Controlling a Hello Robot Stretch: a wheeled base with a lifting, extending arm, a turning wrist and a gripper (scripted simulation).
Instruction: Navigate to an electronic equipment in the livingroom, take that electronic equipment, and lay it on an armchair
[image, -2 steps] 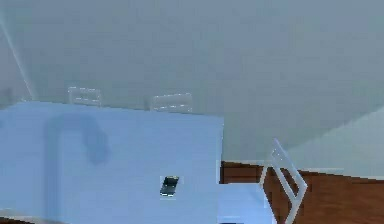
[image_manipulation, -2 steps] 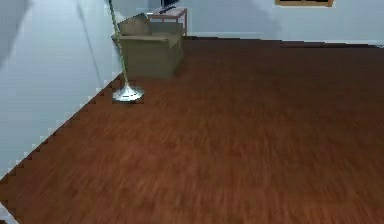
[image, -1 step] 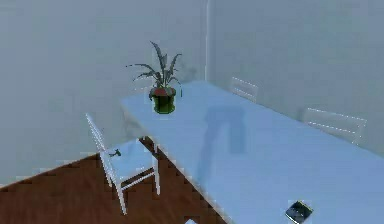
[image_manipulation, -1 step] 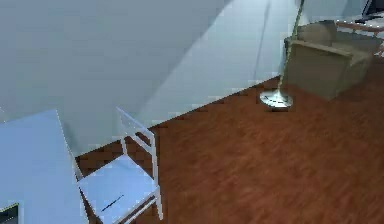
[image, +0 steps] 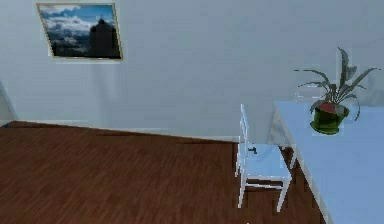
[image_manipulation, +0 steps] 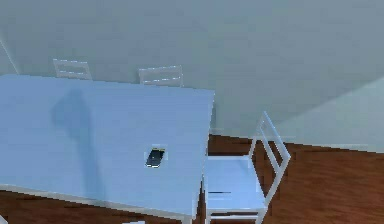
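1. In the arm side view I see a small, flat, dark device (image_manipulation: 155, 157) with a pale rim lying on the white table (image_manipulation: 70, 125). It looks like a phone, but I can't make out more than that.
2. The device sits a little right of the table's middle. It is nearer the near edge than the far edge and well in from the right edge, with bare tabletop all around it.
3. I cannot tell the state of the gripper, nor whether it has anything in it.
4. Two white chair backs rise above the table's far edge. The left back (image_manipulation: 72, 68) is toward the far-left corner and the right back (image_manipulation: 160, 75) is right of the middle.
5. A white end chair (image_manipulation: 240, 180) stands at the table's right edge near the near-right corner. Its seat is just beside the tabletop and its slatted back is turned away from the table. Dark wood floor (image_manipulation: 330, 185) shows beyond it, under a pale wall.
6. In the forward view the table (image: 350, 170) takes up the lower right. A plant (image: 332, 95) in a green pot stands on it near the far edge.
7. A white chair (image: 262, 160) stands just beside the table's left edge.
8. A framed picture (image: 80, 32) of dark shapes under a cloudy sky hangs at the upper left of the wall.
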